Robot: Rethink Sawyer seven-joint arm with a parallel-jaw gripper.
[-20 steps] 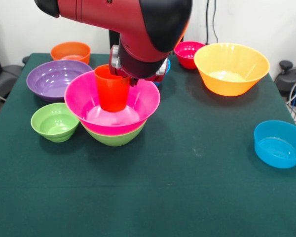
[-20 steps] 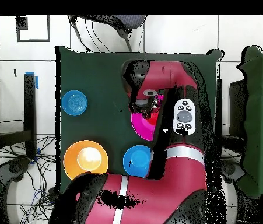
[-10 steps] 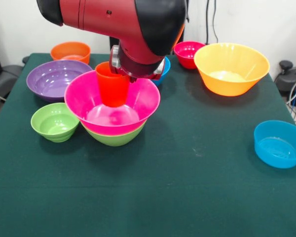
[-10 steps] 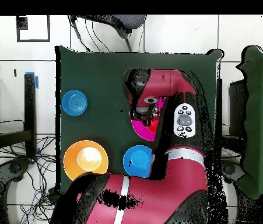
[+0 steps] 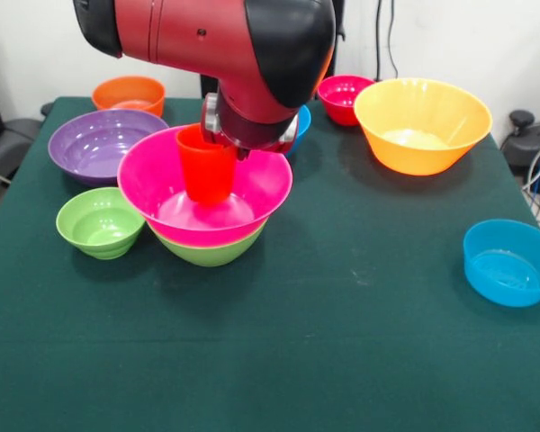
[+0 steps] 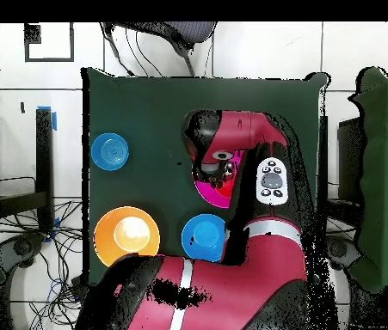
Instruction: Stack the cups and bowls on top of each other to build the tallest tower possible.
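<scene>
Front view showed us the tower (image 5: pixel 207 216) so far: a shiny pink plastic bowl (image 5: pixel 252 193) sat inside a green plastic bowl (image 5: pixel 211 252) near the middle of the dark green surface (image 5: pixel 342 360). A small orange plastic cup (image 5: pixel 205 166) stood upright in the pink bowl, with its bottom down near the bowl's floor. We could not tell if it was touching yet.

The red and black arm (image 5: pixel 216 45) hung right over the cup. Its pincer (image 5: pixel 247 135) was mostly hidden behind the cup's top edge, so we could not tell if it was gripping the cup or had let go.

We judged the job was only just started. Three things were in the pile. Many were left out on the surface: a purple bowl (image 5: pixel 99 144), a small green bowl (image 5: pixel 99 223), a small orange bowl (image 5: pixel 129 93), a red bowl (image 5: pixel 342 97), a big orange bowl (image 5: pixel 423 121) and a blue bowl (image 5: pixel 508 263). Another blue bowl (image 5: pixel 301 121) peeked out behind the arm.

From above, the arm covered most of the pile.
</scene>
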